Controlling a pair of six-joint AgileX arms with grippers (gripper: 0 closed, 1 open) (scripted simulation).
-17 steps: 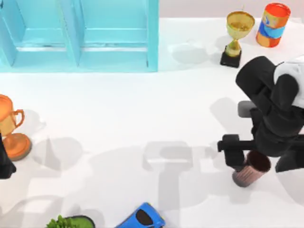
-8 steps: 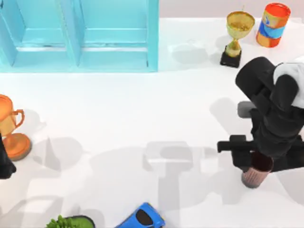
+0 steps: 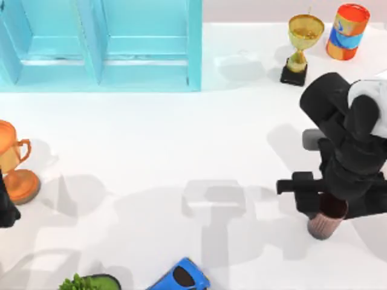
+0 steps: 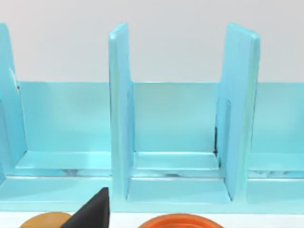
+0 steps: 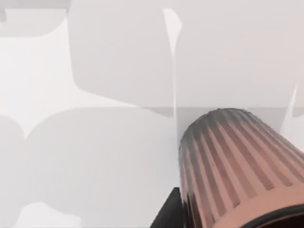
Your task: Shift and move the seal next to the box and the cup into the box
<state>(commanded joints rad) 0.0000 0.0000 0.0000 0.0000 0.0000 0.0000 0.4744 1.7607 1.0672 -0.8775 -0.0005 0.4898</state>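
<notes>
Right gripper point(image 3: 323, 208) sits over cup point(image 3: 325, 221) at table's right side — whether fingers have clamped, cannot tell. You want cup seated deep and upright before lifting. Carry high toward blue box point(image 3: 195, 54), far left-back — mind gold trophy point(image 3: 300, 48). Left arm parked at left edge.

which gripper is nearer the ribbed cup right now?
Right. The right gripper sits directly over the ribbed cup at the table's right side. The left arm is parked at the far left edge, by the orange trophy.
</notes>
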